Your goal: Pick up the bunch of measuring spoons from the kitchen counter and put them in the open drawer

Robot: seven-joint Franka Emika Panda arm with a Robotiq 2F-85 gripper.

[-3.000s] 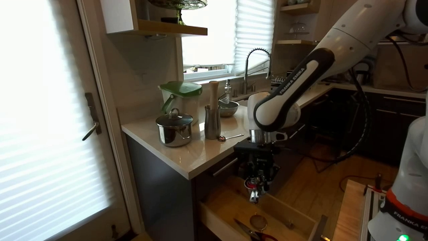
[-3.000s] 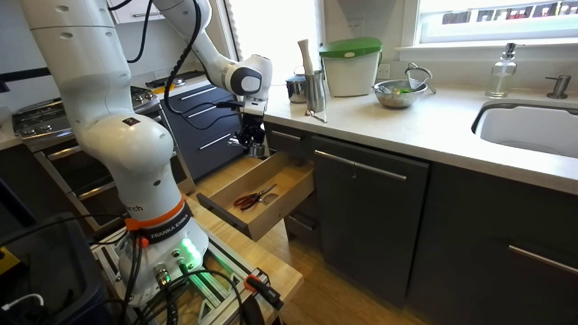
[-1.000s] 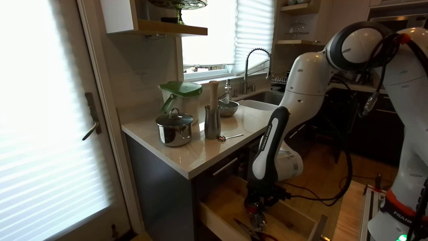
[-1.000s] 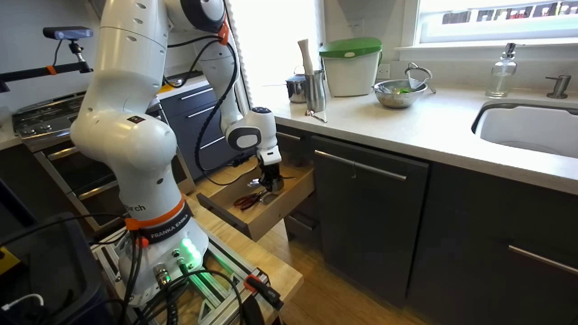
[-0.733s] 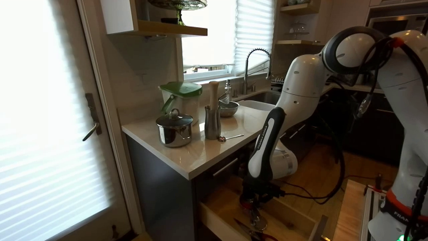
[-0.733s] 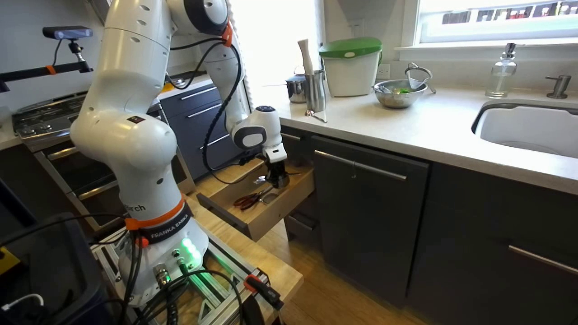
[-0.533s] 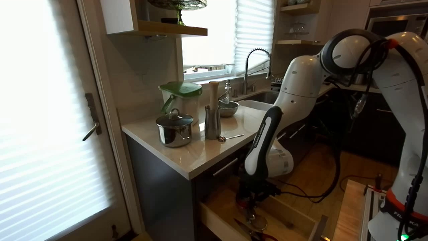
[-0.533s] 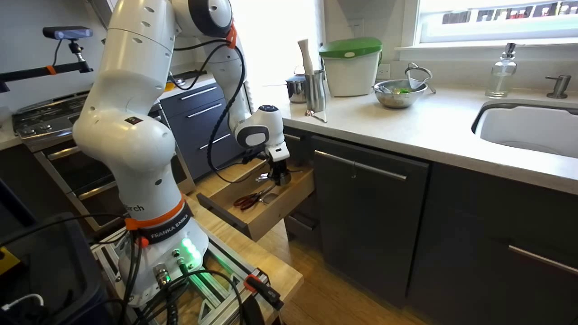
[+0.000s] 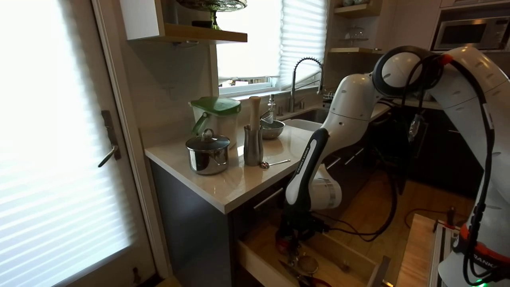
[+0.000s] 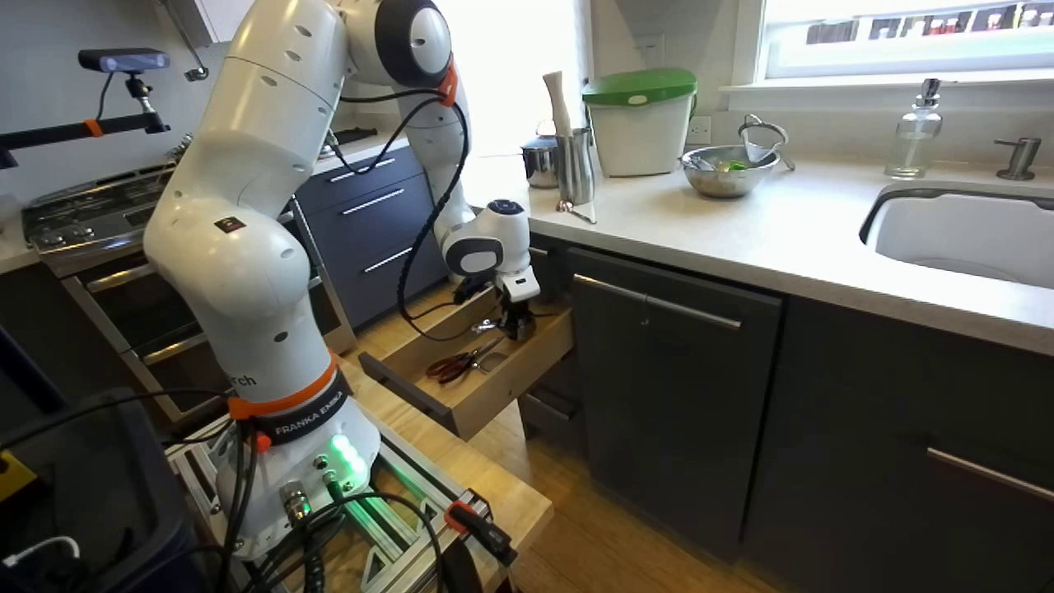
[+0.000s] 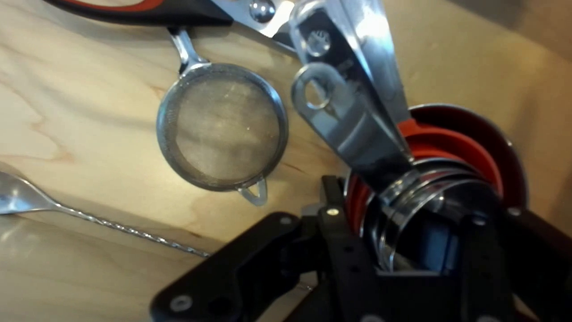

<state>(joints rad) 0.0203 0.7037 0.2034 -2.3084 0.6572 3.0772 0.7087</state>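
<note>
The kitchen counter (image 9: 223, 191) runs back from its near corner, and the arm (image 10: 255, 165) bends toward its front edge with the wrist turned down, a pose that suits setting something in from above. Under that front edge, just beside the near corner, the drawer (image 10: 510, 383) stands pulled out — presumably so that things can be lowered onto its wooden floor. On the counter, the bin with the green lid (image 10: 642, 132) is set back from the front edge, the lidded pot (image 9: 207, 157) sits near the end edge, and the steel cylinder (image 9: 253, 147) stands closer to the front. The gripper (image 11: 415, 205) hangs below that front edge, within the drawer's outline. In the wrist view its fingers (image 11: 333, 223) stand apart, with the nested bowls of the bunch of measuring spoons (image 11: 380, 152) between them; it appears to have hold of the nest, though the bowls hide how far one finger reaches. Gripping by the bowls lets the long handles jut free, over the blades of the scissors (image 11: 192, 13). Whether the bunch touches the drawer's floor is not shown. The strainer (image 11: 223, 127) lies with its handle under the scissors, and the twisted-stem spoon (image 11: 128, 230) passes behind the gripper in that view — so letting go likely calls for a spot beside them, or the handles may settle on the blades.
</note>
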